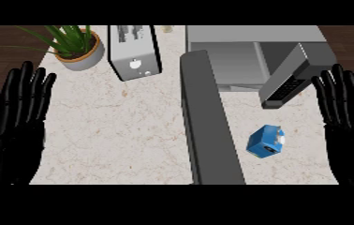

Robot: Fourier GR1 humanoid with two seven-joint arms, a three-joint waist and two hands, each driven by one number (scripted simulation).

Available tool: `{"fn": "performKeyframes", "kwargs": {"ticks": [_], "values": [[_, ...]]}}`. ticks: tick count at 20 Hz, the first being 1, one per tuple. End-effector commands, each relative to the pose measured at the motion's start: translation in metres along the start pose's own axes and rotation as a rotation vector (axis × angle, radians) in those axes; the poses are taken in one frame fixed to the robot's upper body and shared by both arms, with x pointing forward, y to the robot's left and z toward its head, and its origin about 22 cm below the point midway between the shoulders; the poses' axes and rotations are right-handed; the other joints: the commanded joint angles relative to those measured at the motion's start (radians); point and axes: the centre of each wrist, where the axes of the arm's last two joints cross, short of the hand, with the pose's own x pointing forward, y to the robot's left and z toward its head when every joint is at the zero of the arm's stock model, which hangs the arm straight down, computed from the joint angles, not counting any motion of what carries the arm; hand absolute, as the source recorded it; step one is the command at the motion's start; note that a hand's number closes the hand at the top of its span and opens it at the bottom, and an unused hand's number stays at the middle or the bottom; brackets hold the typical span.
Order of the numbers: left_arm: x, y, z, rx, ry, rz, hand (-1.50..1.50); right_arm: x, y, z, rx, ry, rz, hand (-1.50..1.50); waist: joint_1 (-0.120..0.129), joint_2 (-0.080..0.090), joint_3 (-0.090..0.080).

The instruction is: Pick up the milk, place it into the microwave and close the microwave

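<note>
Left hand (24, 109): at the view's left edge, fingers straight and upward, released, holding nothing, at rest. Potted plant (75, 46): green spiky leaves in a pale round pot, at the counter's far left corner. Counter (117, 135): light speckled stone, bare across most of its left half. Toaster (135, 50): silver with black trim, slots on top, just right of the plant; a small round knob shows on its near face, no readable writing. Long dark grey bar (211, 125): runs from the microwave's front down toward the near edge of the view; it is the microwave's open door. Microwave (235, 55): grey box at the far right of the counter, its cavity exposed. Microwave door (287, 78): swung open, angled outward toward the near edge; the microwave's dark control panel shows near the right hand, markings too small to read. Milk (266, 142): blue carton with a pale cap or spout, lying tilted on the counter in front of the microwave, right of the grey bar, apart from both hands; no brand or lettering legible. Right hand (337, 102): at the view's right edge, fingers straight and upward, released, empty. Task status: door open, milk ungrasped and outside the microwave; picking up, placing and closing all remain, by the look of it.
</note>
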Motion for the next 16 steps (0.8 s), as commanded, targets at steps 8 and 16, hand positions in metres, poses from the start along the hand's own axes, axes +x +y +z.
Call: {"fn": "performKeyframes", "kwargs": {"ticks": [8, 16], "values": [[-0.013, -0.001, 0.011, 0.163, 0.119, 0.034, -1.5, 0.045, 0.061, 0.0, -0.066, 0.001, 0.029, -1.5, 0.008, 0.029, 0.0], [0.006, 0.027, 0.045, 0.166, 0.12, 0.023, -1.5, 0.072, 0.091, 0.038, -0.081, 0.048, 0.067, -1.5, 0.005, 0.028, 0.0]]}}
